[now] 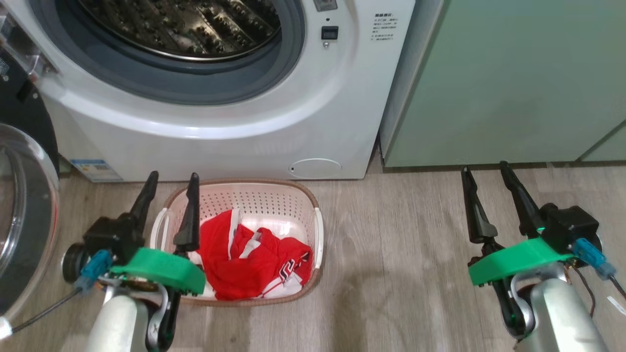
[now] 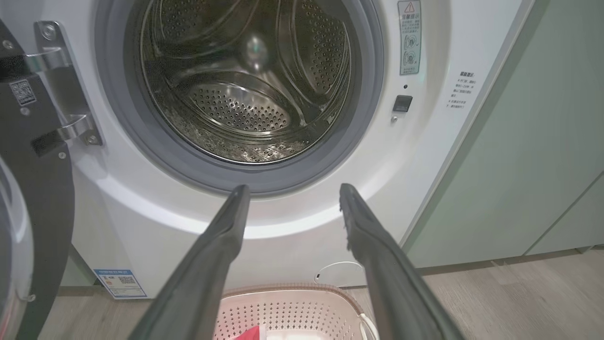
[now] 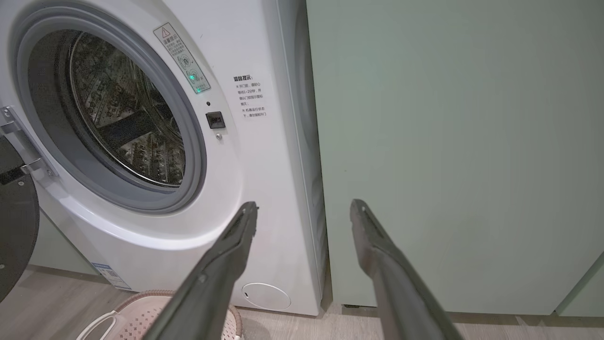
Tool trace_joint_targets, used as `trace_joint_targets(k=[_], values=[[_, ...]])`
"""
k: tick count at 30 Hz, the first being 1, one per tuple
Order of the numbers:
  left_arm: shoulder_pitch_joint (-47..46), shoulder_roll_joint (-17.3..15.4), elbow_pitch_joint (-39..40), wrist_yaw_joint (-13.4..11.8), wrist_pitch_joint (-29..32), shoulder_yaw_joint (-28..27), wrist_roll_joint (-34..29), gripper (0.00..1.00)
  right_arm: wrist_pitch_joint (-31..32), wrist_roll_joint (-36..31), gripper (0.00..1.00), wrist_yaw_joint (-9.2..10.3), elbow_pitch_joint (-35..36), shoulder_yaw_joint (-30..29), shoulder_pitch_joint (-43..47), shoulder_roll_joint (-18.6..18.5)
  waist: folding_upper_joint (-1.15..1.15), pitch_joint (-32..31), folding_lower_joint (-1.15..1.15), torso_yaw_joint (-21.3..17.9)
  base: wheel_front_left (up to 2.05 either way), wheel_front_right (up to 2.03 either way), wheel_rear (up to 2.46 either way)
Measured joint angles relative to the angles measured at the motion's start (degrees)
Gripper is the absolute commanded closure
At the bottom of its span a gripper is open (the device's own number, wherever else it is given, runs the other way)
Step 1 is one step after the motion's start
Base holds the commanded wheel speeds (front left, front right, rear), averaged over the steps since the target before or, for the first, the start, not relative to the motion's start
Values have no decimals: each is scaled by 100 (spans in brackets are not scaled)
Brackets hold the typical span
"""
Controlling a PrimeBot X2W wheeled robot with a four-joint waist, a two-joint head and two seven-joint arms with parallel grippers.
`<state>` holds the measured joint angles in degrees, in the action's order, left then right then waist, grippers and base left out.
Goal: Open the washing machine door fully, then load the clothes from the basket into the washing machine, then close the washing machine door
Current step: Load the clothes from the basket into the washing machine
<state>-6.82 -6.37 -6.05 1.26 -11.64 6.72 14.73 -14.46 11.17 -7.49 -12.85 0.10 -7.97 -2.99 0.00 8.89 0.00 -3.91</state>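
The grey plank floor (image 1: 415,254) bears the basket (image 1: 254,200) and washing machine (image 1: 195,142).

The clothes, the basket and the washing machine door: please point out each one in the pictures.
clothes (image 1: 230,274): head view, on the crumpled red cloth.
basket (image 1: 254,200): head view, on its perforated back wall.
washing machine door (image 1: 22,220): head view, on its clear glass bowl.

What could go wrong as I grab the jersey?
The basket looks light: the open left gripper near its rim might drag or tip it. The clothes lie bunched; a shallow pinch could leave part trailing over the grey gasket. The open washing machine door stands close beside that arm.
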Motion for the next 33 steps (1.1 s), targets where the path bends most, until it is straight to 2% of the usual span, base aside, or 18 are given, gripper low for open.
trace_joint_targets(k=[4,9,16,24,33], values=[[-185,4,-194,10,200,101,48,0,0,0,0,0,97,-1,-29,0,0,188,0,11,0,0,0],[-890,54,-859,66,454,280,60,0,0,0,0,0,261,23,-327,0,0,592,0,5,0,0,0],[-2003,190,-2399,115,666,513,91,0,-1,65,0,0,528,159,-827,0,0,1403,1,-57,0,0,0],[-3061,279,-4156,321,755,705,100,0,-18,111,0,0,778,323,-1444,-2,0,2441,2,-216,0,0,0],[-4038,255,-5577,488,965,795,232,0,-19,309,0,0,1085,588,-1820,-3,0,3506,1,-487,0,0,0]])
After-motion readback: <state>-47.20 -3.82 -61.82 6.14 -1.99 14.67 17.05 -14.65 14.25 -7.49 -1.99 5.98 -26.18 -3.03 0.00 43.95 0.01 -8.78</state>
